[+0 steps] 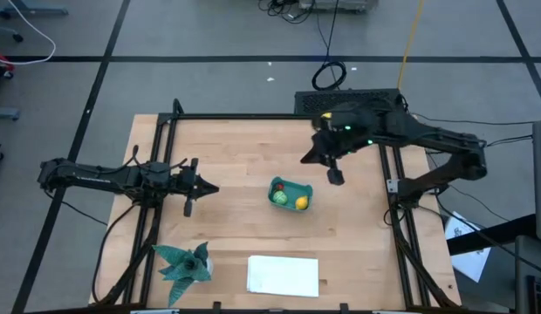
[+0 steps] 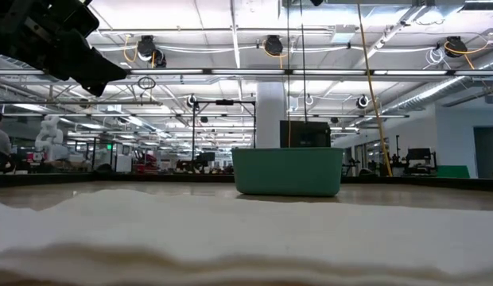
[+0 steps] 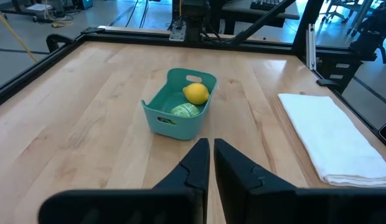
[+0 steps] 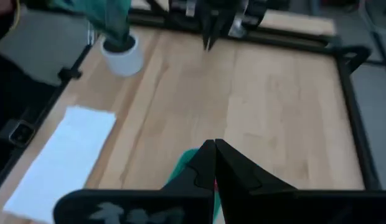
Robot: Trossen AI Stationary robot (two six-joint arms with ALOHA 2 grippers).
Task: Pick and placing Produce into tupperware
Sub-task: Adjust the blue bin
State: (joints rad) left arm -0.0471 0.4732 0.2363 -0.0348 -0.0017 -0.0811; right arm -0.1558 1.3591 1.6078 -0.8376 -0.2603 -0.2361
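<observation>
White folded cloth [image 2: 230,238] fills the low view's foreground, nearest the lens; teal tupperware [image 1: 290,194] sits mid-table behind it.

Tub contents: yellow piece [image 3: 196,93] and light green round piece [image 3: 184,110] clearly inside from the left wrist view. High view shows a red piece [image 1: 279,187] at the tub's far-left corner, apparently also inside. No loose produce visible anywhere on the wooden table [image 1: 236,157].

Right gripper [image 1: 335,176] hangs above the table just right of the tub, not over it; fingers pinched together, nothing between them. Left gripper [image 1: 188,209] parked well left of the tub, fingers clenched on nothing, pointing at the tub.

Spiky green plant [image 1: 185,263] in its white pot stands at the near-left corner, cloth beside it; both irrelevant.

Judgement: placing looks finished, all three pieces in. Current step reads as right arm clearing away post-drop. Next move: just retract to rest, keeping clear of the tub rim so it doesn't get knocked.
</observation>
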